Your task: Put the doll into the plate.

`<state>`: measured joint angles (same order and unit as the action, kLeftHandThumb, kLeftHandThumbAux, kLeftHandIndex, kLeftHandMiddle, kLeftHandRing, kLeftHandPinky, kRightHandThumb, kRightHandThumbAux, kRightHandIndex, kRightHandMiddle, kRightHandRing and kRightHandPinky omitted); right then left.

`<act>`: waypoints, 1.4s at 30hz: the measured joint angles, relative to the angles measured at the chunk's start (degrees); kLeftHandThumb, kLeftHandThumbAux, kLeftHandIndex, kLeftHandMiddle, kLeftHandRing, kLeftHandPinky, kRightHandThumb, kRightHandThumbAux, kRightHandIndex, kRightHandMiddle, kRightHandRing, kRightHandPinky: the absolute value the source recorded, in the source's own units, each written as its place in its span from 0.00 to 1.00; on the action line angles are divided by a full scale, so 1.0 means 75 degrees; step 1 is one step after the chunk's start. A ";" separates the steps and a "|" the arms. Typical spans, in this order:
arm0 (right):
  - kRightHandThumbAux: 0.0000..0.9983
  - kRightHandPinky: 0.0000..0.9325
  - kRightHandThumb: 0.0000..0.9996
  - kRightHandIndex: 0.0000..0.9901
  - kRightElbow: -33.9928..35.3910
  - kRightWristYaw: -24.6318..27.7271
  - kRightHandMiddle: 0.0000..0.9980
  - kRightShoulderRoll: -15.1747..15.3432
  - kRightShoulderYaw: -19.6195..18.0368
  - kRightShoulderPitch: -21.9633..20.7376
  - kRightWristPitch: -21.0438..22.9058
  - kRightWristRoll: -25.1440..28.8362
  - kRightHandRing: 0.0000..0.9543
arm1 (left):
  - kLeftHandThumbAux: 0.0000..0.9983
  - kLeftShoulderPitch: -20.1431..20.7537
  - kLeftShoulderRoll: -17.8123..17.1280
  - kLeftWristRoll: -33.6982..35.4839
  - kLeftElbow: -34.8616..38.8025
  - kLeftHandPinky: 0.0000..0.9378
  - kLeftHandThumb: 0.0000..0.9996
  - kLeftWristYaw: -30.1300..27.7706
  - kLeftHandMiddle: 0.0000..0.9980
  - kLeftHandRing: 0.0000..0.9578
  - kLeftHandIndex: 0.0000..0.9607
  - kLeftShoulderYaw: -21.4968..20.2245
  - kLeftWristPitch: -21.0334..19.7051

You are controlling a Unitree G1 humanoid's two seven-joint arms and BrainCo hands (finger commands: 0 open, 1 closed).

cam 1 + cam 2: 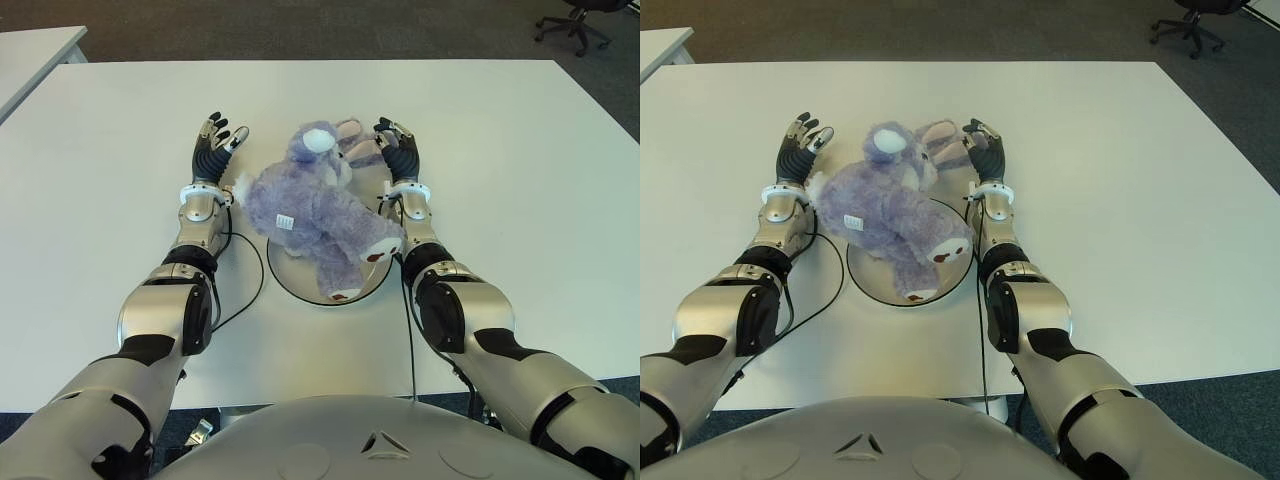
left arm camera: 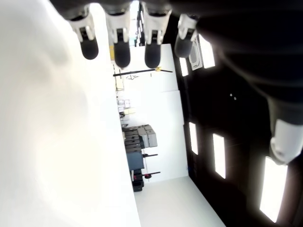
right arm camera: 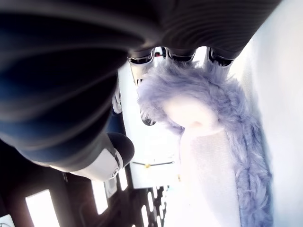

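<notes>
A purple plush doll (image 1: 320, 215) with a white muzzle lies across a round white plate (image 1: 300, 285) in the middle of the white table (image 1: 520, 200). Its legs reach the plate's near rim and its head points away from me. My left hand (image 1: 215, 140) sits just left of the doll with its fingers (image 2: 120, 45) straight and spread, holding nothing. On the doll's right, my right hand (image 1: 398, 150) is open too, its fingers extended beside the long ear (image 3: 213, 123). I cannot tell whether they touch the ear.
Thin black cables (image 1: 250, 270) run from both wrists over the table near the plate. A second table (image 1: 35, 50) stands at the far left. An office chair (image 1: 575, 25) is on the dark floor at the far right.
</notes>
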<state>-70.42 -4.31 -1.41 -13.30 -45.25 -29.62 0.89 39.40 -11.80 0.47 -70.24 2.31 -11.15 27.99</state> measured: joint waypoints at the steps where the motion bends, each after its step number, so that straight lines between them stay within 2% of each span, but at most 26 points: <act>1: 0.74 0.25 0.68 0.40 0.0000 0.0000 0.16 -0.0001 0.0003 0.0001 0.0000 -0.0002 0.17 | 0.50 0.0014 0.0000 0.0000 -0.0004 0.03 0.00 -0.0032 0.11 0.10 0.00 0.0001 -0.0061; 14: 0.74 0.25 0.68 0.40 0.0000 -0.0029 0.17 -0.0018 0.0065 0.0024 -0.0042 -0.0013 0.18 | 0.51 0.0049 -0.0008 -0.0002 -0.0008 0.00 0.00 -0.0218 0.09 0.07 0.01 0.0069 -0.0513; 36: 0.74 0.25 0.68 0.40 -0.0001 -0.0052 0.17 -0.0028 0.0069 0.0032 -0.0044 -0.0010 0.18 | 0.46 -0.0002 0.0034 0.0023 -0.0036 0.00 0.00 -0.0220 0.08 0.06 0.02 -0.0094 -0.0591; 42: 0.74 0.25 0.68 0.40 -0.0001 -0.0052 0.16 -0.0029 0.0074 0.0034 -0.0046 -0.0012 0.17 | 0.46 -0.0005 0.0040 0.0021 -0.0036 0.03 0.00 -0.0220 0.09 0.07 0.04 -0.0125 -0.0592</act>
<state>-70.43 -4.70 -1.62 -12.74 -44.99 -29.96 0.80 39.36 -11.50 0.63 -70.51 0.66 -12.08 23.56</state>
